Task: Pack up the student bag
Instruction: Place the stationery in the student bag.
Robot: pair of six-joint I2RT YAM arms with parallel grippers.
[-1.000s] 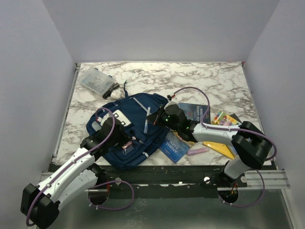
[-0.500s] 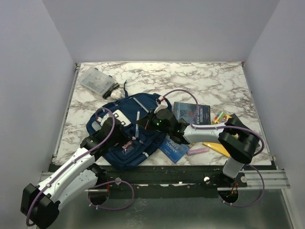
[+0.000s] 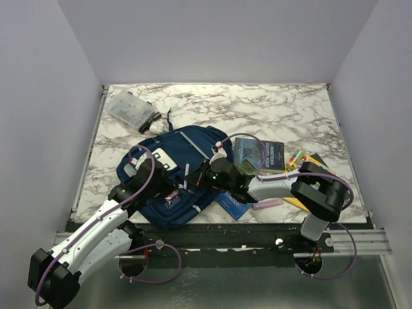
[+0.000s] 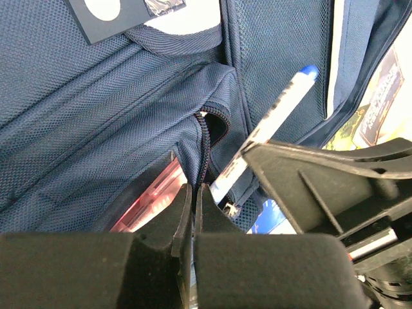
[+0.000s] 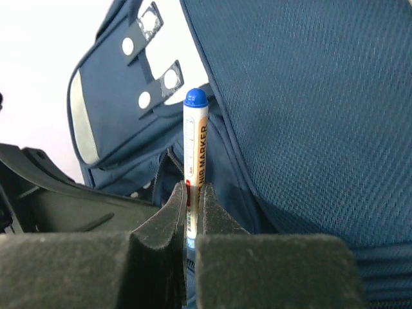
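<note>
The student bag (image 3: 187, 151), navy with grey stripes, lies flat at the table's front left. My left gripper (image 3: 168, 193) is shut on the zipper edge of its front pocket; in the left wrist view the zipper (image 4: 205, 138) runs down into the closed left gripper (image 4: 194, 188). Something pink (image 4: 145, 199) shows inside the pocket. My right gripper (image 3: 198, 177) is shut on a white marker with a blue cap (image 3: 186, 174), held over the pocket mouth. In the right wrist view the marker (image 5: 195, 141) sticks up from the right gripper (image 5: 191, 193) in front of the bag (image 5: 309, 96).
A small clear plastic box (image 3: 131, 109) sits at the back left. Right of the bag lie a dark book (image 3: 264, 154), a blue booklet (image 3: 230, 198), a pink stick (image 3: 267, 204), a yellow folder (image 3: 297, 201) and a crayon pack (image 3: 299, 159).
My right gripper has carried the marker a little left and forward over the bag, and lower, closer to the left gripper. The left arm has stayed put.
</note>
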